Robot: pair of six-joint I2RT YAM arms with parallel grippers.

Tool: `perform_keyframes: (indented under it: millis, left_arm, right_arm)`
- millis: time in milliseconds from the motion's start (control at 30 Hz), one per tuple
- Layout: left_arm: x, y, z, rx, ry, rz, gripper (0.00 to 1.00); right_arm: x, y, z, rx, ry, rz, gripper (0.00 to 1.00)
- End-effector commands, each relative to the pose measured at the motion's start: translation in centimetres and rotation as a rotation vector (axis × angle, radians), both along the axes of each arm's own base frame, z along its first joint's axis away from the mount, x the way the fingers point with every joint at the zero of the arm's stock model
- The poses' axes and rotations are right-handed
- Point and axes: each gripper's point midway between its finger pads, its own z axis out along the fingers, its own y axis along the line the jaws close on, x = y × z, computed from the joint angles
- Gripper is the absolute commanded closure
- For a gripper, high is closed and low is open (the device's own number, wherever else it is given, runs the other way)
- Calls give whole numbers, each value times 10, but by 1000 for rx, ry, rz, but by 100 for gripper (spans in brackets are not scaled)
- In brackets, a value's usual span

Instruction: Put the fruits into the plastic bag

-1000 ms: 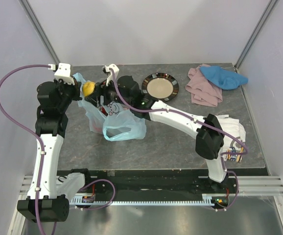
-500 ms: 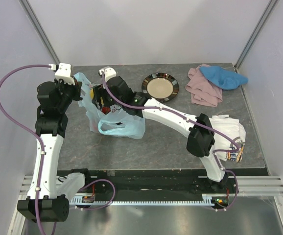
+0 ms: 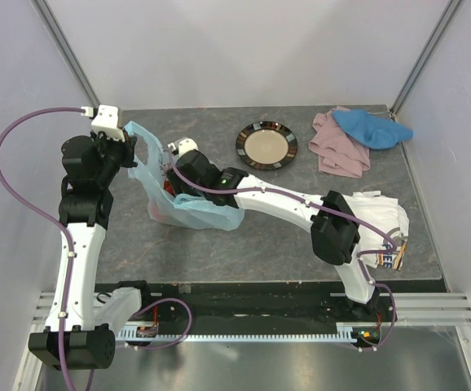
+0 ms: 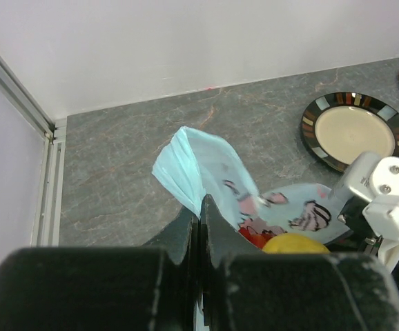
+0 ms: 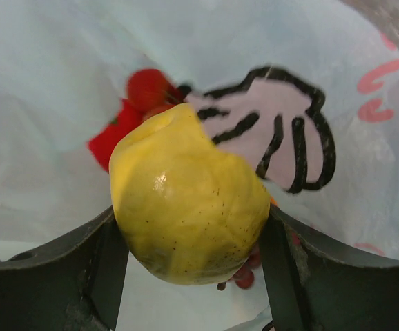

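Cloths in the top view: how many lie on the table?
3. A crumpled pink cloth in the far right corner, a blue cloth lying on it, and what looks like a white cloth at the right edge, partly hidden by the right arm.

lemon (image 5: 189,207) yellow, dark-speckled; plastic bag (image 5: 61,69) pale blue, pink-and-black cartoon print; small fruits (image 5: 148,89) red; plate (image 4: 357,131) beige, dark striped rim
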Motion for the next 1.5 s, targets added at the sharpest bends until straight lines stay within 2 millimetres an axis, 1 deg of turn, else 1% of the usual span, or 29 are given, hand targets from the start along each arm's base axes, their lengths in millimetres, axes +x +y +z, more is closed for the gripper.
perform_keyframes:
  millis: [0,133,167,233,300,333,567,633,700,733,800,833,867,900,933,967,1000,1033,1067,1100,1133,1200,1233,1300,1333,1367,1400,1433,1467]
  left_arm:
    - [-3,-5,17,-23,-56,-18,99]
    - [-3,-5,17,-21,-55,-17,99]
    - [-3,-5,16,-21,-53,-18,98]
    - [-2,-5,16,-23,-52,-16,98]
    - [-2,-5,17,-21,-55,-17,98]
    - [-3,-5,16,-23,-53,-18,98]
    - [-3,-6,17,-26,-56,-19,98]
    - [-3,-6,17,-25,-54,-24,98]
    - [-3,-6,17,-25,-54,-24,98]
    - [-4,-6,17,-26,-55,-22,98]
    - [-3,-7,17,-26,-54,-24,98]
    - [-3,-7,17,-26,-54,-24,98]
    - [-3,-7,17,-26,-55,-24,98]
    - [-3,-6,17,-25,-54,-24,99]
    - [-3,-7,17,-26,-55,-25,98]
    - [-3,-7,18,-26,-57,-25,98]
    - [-3,-7,17,-28,-54,-25,98]
    - [-3,-7,17,-28,-55,-25,98]
    - [-3,-7,17,-28,-54,-27,99]
    - [-3,-7,17,-28,-55,-27,98]
    - [-4,-7,18,-28,-57,-27,98]
    - [-3,-7,18,-28,-57,-24,98]
    - [-4,-6,18,-26,-59,-22,99]
    - [-3,-6,18,-26,-57,-22,99]
    - [-3,-6,18,-27,-58,-22,98]
    - [-3,-6,18,-26,-57,-22,98]
    - [-3,-7,17,-26,-55,-24,98]
    - [-3,-7,17,-28,-54,-24,98]
    - [-3,-7,18,-26,-57,-25,99]
  right_arm:
    - [2,-28,23,-20,-49,-68,39]
    - [0,-25,23,-14,-40,-57,34]
    - [0,-24,25,-9,-40,-54,28]
    - [-2,-22,26,-4,-36,-40,19]
    - [-2,-20,29,4,-37,-30,15]
    - [-4,-19,31,7,-37,-18,2]
    - [-7,-15,39,31,-37,7,2]
    - [-8,-13,49,61,-45,14,2]
    - [-12,-11,51,83,-44,37,2]
    - [-12,-9,64,119,-60,45,2]
    - [-20,-4,69,153,-61,93,2]
    - [-22,-2,92,220,-95,107,2]
    - [-25,-4,89,231,-96,120,2]
    - [-29,-4,99,269,-110,138,2]
    - [-32,-7,136,367,-170,144,2]
    - [-36,-12,132,379,-176,148,2]
    - [-39,-15,146,417,-205,156,2]
    - [-45,-23,181,494,-270,170,2]
    - [-50,-28,184,508,-284,182,2]
    - [-54,-32,195,529,-310,196,2]
    - [-64,-40,220,578,-357,237,2]
    - [-72,-47,227,584,-380,264,2]
    - [-81,-54,239,596,-398,293,2]
    - [-87,-62,230,549,-402,314,2]
    - [-89,-71,230,533,-412,302,2]
    - [-89,-76,226,510,-423,299,2]
    - [-93,-86,228,498,-433,298,2]
    - [-95,-90,220,477,-425,301,2]
    - [-100,-92,217,460,-430,323,2]
